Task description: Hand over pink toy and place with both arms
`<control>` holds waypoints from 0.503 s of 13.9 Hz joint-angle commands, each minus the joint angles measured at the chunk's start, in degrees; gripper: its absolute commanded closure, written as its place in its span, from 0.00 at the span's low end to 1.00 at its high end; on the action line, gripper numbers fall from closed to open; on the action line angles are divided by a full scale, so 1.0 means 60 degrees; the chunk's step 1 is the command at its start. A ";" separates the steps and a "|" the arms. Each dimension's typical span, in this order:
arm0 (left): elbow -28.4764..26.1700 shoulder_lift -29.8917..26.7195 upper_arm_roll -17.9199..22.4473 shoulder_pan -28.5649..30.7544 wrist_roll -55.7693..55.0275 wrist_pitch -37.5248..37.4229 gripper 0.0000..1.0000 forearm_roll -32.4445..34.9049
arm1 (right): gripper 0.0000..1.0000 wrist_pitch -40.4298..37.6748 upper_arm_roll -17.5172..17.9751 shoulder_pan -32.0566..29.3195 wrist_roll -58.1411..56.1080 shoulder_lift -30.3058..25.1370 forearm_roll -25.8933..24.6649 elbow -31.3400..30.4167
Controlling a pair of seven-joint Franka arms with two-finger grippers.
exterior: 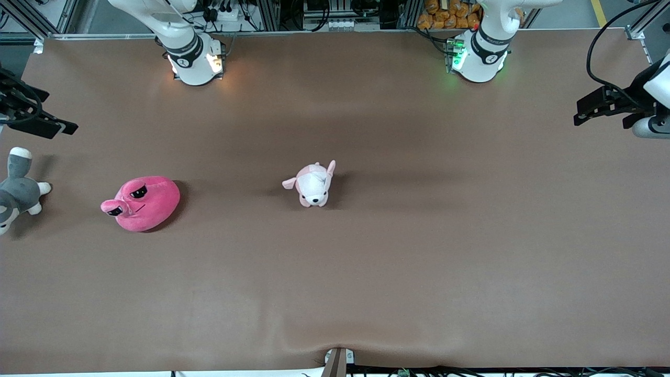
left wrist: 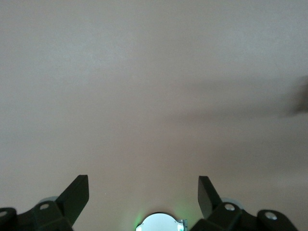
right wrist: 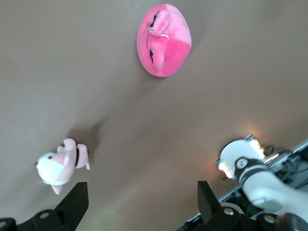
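The pink toy (exterior: 142, 202), a round hot-pink plush with black half-closed eyes and a nub, lies on the brown table toward the right arm's end. It also shows in the right wrist view (right wrist: 163, 41). My right gripper (exterior: 55, 112) is open and empty, up in the air over the table's edge at the right arm's end, above the grey plush and apart from the toy. In the right wrist view its fingers (right wrist: 77, 202) stand wide apart. My left gripper (exterior: 599, 118) is open and empty over the left arm's end of the table, and its wrist view shows bare table and part of a white arm base between the fingers (left wrist: 76, 195).
A small pale pink-and-white puppy plush (exterior: 313, 184) lies near the table's middle and also shows in the right wrist view (right wrist: 58, 166). A grey-and-white plush animal (exterior: 18, 188) lies at the right arm's end, beside the pink toy. The arm bases (exterior: 194, 60) (exterior: 479, 55) stand along the farthest edge.
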 commanded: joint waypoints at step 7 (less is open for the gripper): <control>0.0148 0.0026 -0.0018 -0.0007 0.0174 -0.0156 0.00 0.0084 | 0.00 0.1605 -0.0419 0.0072 -0.4816 -0.1819 -0.0856 -0.2644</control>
